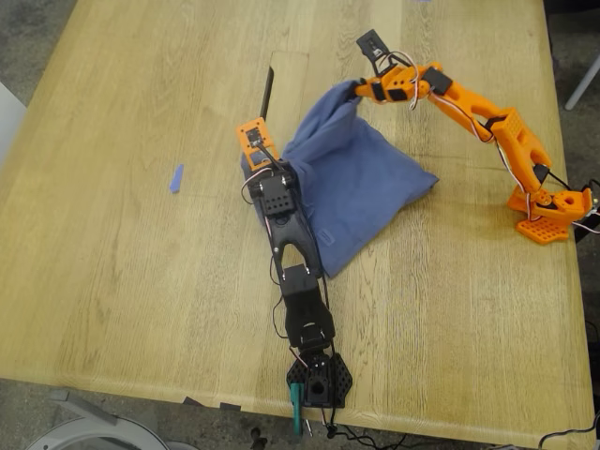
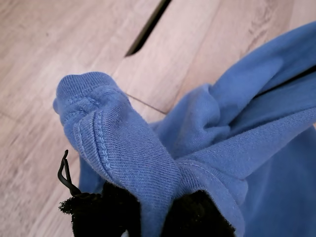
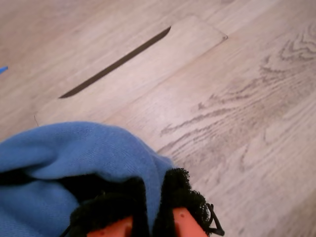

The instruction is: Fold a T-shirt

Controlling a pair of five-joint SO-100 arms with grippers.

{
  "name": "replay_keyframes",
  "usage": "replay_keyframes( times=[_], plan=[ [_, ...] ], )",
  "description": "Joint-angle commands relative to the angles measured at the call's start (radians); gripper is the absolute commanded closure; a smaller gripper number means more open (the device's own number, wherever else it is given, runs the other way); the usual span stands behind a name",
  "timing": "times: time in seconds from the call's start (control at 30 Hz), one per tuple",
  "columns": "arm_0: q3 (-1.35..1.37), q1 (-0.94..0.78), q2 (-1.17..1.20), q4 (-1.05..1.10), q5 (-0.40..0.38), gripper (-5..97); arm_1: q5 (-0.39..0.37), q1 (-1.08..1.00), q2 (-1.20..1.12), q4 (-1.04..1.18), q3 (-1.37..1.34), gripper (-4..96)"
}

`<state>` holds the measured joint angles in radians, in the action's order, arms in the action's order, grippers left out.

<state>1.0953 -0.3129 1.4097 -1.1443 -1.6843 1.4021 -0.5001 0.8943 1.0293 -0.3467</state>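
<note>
The slate-blue T-shirt (image 1: 356,187) lies bunched in the middle of the wooden table, with two parts lifted off the wood. My first gripper (image 1: 251,155), on the black arm, is shut on a ribbed, stitched edge of the T-shirt (image 2: 123,148); its black padded fingertips (image 2: 113,212) pinch that fold. My second gripper (image 1: 359,89), on the orange arm, is shut on another bunch of the T-shirt (image 3: 74,153) at the far side, with the cloth pinched between its black pads (image 3: 177,192). No chest print shows.
A dark slot (image 1: 267,94) in the table runs just beyond both grippers. A tiny blue scrap (image 1: 175,178) lies toward the exterior view's left. The black arm's base (image 1: 319,380) stands at the near table edge, the orange base (image 1: 548,211) at the exterior view's right.
</note>
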Motion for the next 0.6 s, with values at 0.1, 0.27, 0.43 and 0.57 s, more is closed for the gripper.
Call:
replay_keyframes(
  times=[0.1, 0.27, 0.43, 0.57],
  plan=[
    [-0.086, 0.003, 0.218, -0.163, -0.008, 92, 0.005, -0.063, 0.135, 0.244, 0.095, 91.3],
    [-0.086, 0.054, 0.261, -0.265, -0.011, 92, 0.003, -0.032, 0.199, 0.462, 0.109, 91.3],
    [-0.089, 0.11, 0.313, -0.402, -0.017, 92, -0.002, 0.012, 0.267, 0.644, 0.109, 91.3],
    [-0.092, 0.152, 0.356, -0.505, -0.021, 92, -0.017, 0.051, 0.38, 0.663, -0.037, 91.3]
  ],
)
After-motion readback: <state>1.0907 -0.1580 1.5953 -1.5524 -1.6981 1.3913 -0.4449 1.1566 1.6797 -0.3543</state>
